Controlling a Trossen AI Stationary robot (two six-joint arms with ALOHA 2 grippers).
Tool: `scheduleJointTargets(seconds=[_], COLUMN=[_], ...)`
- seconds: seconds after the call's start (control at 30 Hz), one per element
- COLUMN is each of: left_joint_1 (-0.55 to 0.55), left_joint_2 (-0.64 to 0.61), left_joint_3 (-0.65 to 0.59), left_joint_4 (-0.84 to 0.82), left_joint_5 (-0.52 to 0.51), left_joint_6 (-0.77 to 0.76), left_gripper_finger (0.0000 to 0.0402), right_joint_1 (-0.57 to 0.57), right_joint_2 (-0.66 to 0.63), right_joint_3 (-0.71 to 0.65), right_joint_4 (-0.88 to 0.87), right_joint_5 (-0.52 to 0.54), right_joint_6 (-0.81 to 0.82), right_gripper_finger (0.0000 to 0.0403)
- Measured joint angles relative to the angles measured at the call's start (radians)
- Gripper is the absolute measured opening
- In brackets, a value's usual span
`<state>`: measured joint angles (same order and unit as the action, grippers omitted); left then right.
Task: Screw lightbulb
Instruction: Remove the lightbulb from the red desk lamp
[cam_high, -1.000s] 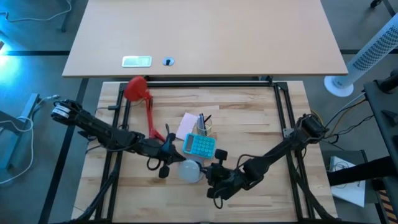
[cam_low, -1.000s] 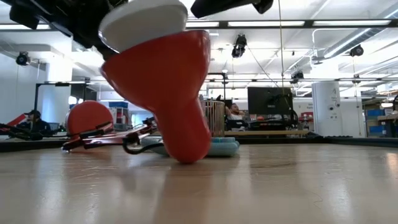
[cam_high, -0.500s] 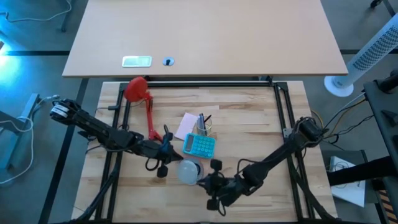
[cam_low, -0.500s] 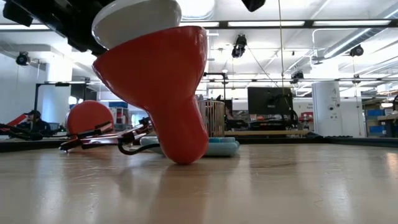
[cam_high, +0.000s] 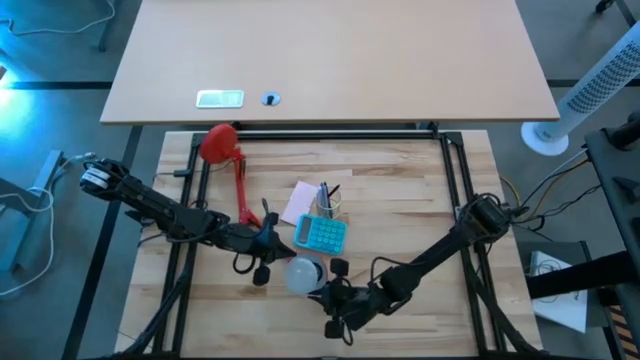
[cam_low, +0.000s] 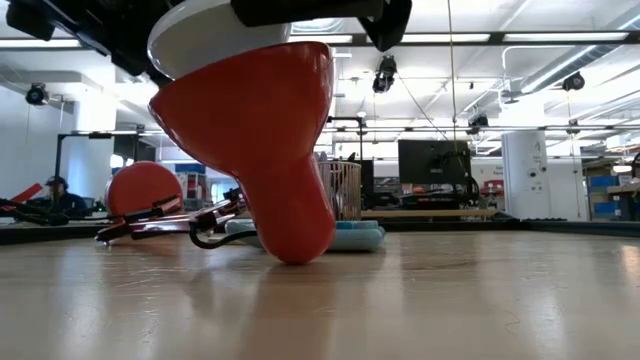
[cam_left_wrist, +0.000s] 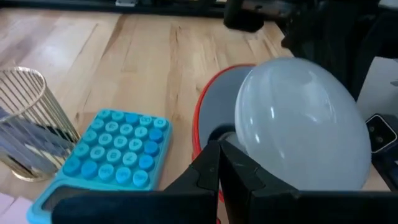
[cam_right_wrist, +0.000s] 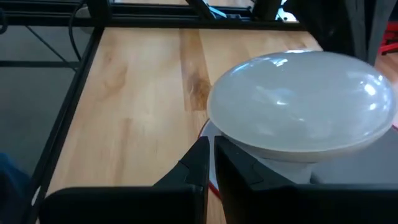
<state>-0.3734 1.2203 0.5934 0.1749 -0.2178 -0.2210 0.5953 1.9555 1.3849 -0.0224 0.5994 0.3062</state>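
The white domed lightbulb sits in the mouth of the red lamp shade. The shade stands tilted, its narrow end on the table and the bulb on top. My left gripper reaches in from the table's left and is shut at the shade's red rim. My right gripper comes from the right with its fingers shut, just beside the bulb's dome. In the low view it shows as a dark bar over the bulb. My left gripper meets the lamp shade at its rim, on the side toward the table's left, coming in roughly level. Its own fingers cover the place of contact, so the kind of hold does not show. My right gripper's shut tips are close against the bulb's edge; whether they touch it, I cannot tell.
The lamp's red round base and red arm lie toward the far left. A blue calculator, a wire pen cup and a pink note lie just behind the shade. Black frame rails border the board.
My right gripper has moved toward the table's left and near edge, coming up to the bulb and over it in the low view. The shade with the bulb has shifted slightly toward the left in the low view and stays tilted.
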Motion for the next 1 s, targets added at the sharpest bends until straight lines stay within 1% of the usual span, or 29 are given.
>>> scheduleJointTargets(seconds=[0.17,0.43,0.57,0.73,0.87,1.0], left_joint_1=[-0.019,-0.09,-0.112,-0.102,-0.068,-0.03], left_joint_2=[0.0,0.0,-0.002,-0.008,-0.019,-0.03], left_joint_3=[0.0,-0.002,-0.002,-0.001,-0.001,-0.001], left_joint_4=[-0.037,-0.062,-0.085,-0.119,-0.122,-0.116], left_joint_5=[0.002,0.004,0.012,-0.004,-0.009,-0.023], left_joint_6=[-0.035,-0.092,-0.114,-0.11,-0.085,-0.058], left_gripper_finger=[0.0,0.0,0.0,0.0,0.0,0.0], right_joint_1=[0.0,0.002,-0.001,0.006,0.013,0.02], right_joint_2=[-0.025,-0.099,-0.115,-0.102,-0.077,-0.045], right_joint_3=[0.0,0.0,0.0,0.0,0.0,0.0], right_joint_4=[-0.051,-0.196,-0.209,-0.185,-0.136,-0.059], right_joint_5=[0.008,0.101,0.118,0.105,0.03,-0.002], right_joint_6=[-0.013,-0.02,-0.004,0.026,0.044,0.049], right_gripper_finger=[0.0018,0.0018,0.0018,0.0018,0.0018,0.0018])
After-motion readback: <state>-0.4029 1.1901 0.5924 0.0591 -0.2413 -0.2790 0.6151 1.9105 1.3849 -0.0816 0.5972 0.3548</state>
